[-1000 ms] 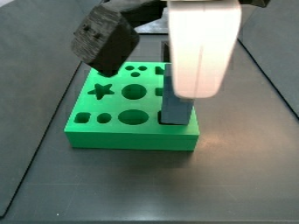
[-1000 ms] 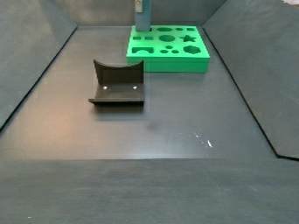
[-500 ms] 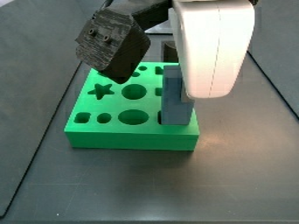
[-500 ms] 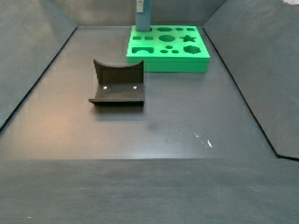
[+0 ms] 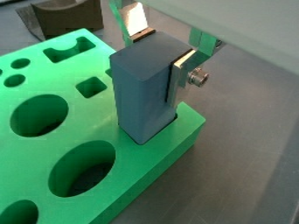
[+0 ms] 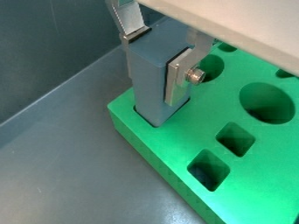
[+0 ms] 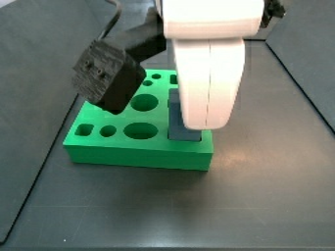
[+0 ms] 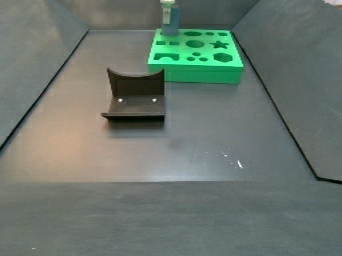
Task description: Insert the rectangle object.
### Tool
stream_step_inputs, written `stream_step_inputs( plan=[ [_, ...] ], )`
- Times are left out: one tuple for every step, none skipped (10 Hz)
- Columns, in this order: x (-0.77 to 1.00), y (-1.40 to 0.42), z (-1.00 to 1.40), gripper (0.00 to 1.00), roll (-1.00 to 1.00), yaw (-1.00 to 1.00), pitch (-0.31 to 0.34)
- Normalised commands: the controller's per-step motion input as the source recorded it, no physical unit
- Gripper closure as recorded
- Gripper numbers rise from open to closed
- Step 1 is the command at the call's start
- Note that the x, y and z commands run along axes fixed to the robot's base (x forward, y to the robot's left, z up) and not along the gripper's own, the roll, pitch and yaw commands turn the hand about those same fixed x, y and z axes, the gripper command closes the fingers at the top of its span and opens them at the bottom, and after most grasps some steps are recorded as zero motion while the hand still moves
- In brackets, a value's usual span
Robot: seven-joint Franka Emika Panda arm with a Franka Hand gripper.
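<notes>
At the corner of the bright green plastic board (image 5: pixel 70 175), the slate blue-grey rectangular bar (image 5: pixel 142 94) stands upright with its foot sunk into a slot near the board's edge; both wrist views show the lower end below the green surface, though how deep it sits cannot be told. The gripper (image 6: pixel 158 54) is above the board, straddling the bar, its flat silver fingers (image 6: pixel 177 77) with dark pads pinching the bar's two broad faces partway up. That grip keeps the bar vertical and square to the slot, which is likely why it is taken by the sides rather than the top: the lower end is left free to go down.

In a side view the arm's white housing (image 7: pixel 206 61) hides most of the bar (image 7: pixel 183 132), leaving only a sliver showing at roughly 4 o'clock on the board (image 7: pixel 118 149). In a side view from farther off, the bar (image 8: pixel 168 17) rises at about 10 o'clock on the board (image 8: pixel 198 68), with the dark L-shaped fixture (image 8: pixel 134 95) well apart on the grey floor (image 8: pixel 174 180), toward 7 o'clock from the board.

The insertion looks begun but not finished, judging by the length of bar above the green surface.
</notes>
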Motion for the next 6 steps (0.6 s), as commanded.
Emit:
stream_step_inputs(
  plan=[
    [0.10,0.00,-0.26,1.00,0.00,0.00,0.017],
    [0.14,0.00,-0.35,1.00,-0.02,-0.01,0.051],
    [0.14,0.00,-0.39,1.00,0.00,-0.11,0.073],
    [0.23,-0.03,-0.23,1.00,0.00,-0.38,0.076],
    [0.09,0.00,0.00,1.00,-0.03,0.00,0.000],
    [0.00,0.00,0.00,1.00,0.00,0.00,0.000]
  ],
)
